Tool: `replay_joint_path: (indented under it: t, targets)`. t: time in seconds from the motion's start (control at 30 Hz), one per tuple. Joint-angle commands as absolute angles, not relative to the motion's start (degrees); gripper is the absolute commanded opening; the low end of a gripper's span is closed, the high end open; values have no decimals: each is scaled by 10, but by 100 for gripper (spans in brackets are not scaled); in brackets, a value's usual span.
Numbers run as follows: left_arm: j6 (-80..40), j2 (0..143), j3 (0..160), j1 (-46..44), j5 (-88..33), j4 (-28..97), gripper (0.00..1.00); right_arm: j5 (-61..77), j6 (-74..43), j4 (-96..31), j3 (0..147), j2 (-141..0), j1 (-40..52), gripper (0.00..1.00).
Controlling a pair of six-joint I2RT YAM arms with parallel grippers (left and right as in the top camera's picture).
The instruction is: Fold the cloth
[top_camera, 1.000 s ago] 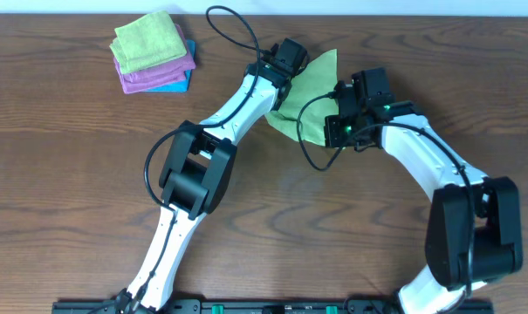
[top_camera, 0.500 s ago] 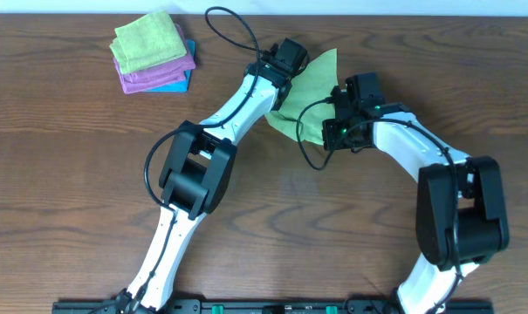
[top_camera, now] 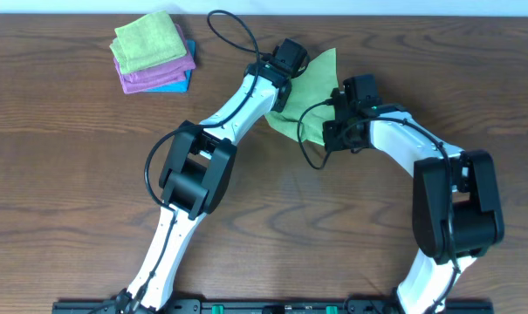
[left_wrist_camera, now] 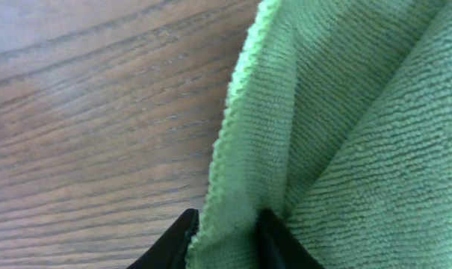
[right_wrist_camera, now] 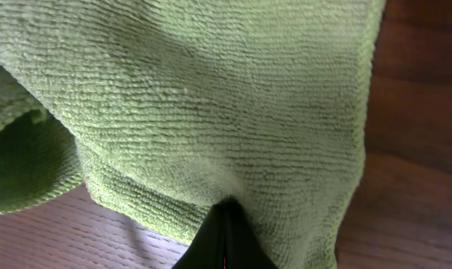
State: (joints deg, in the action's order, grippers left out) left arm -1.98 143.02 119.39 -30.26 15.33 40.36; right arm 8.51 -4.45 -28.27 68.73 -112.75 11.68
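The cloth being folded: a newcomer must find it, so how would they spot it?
On the wooden table, look top centre in the overhead view. The lime-green cloth lies there, the right gripper pinching one edge and the left gripper still closing around another. Unlike the green one on the folded stack at top left, it is loose and rumpled.

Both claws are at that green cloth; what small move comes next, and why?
Probably finish closing the left gripper: the left gripper is still open around one edge of the cloth, the right gripper is shut on another, and it lies loosely bunched.
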Motion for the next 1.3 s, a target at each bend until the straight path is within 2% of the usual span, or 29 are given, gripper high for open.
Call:
replay_joint_path:
  t: [0.0, 0.17, 0.73, 0.93, 1.1, 1.13, 1.17, 1.2, 1.27]
  targets:
    - [-22, 1425, 1201, -294, 135, 421, 20, 38, -36, -296, 686, -1140, 107, 1]
    - [-22, 1425, 1201, -284, 135, 427, 6, 27, -36, -308, 686, -1140, 98, 2]
    - [2, 1425, 1201, -233, 139, 453, 6, -79, -45, -369, 686, -1140, 59, 1]
    - [3, 1425, 1201, -227, 130, 458, 7, -73, -62, -377, 686, -1140, 52, 1]
    - [2, 1425, 1201, -224, 130, 459, 11, -73, -69, -403, 686, -1140, 52, 1]
    - [2, 1425, 1201, -224, 130, 459, 15, -73, -70, -403, 686, -1140, 52, 1]
    - [2, 1425, 1201, -224, 126, 460, 24, -72, -73, -402, 687, -1140, 52, 1]
    - [2, 1425, 1201, -224, 117, 461, 39, -69, -77, -402, 689, -1139, 52, 1]
    - [2, 1425, 1201, -224, 102, 461, 42, -56, -76, -406, 700, -1138, 54, 1]
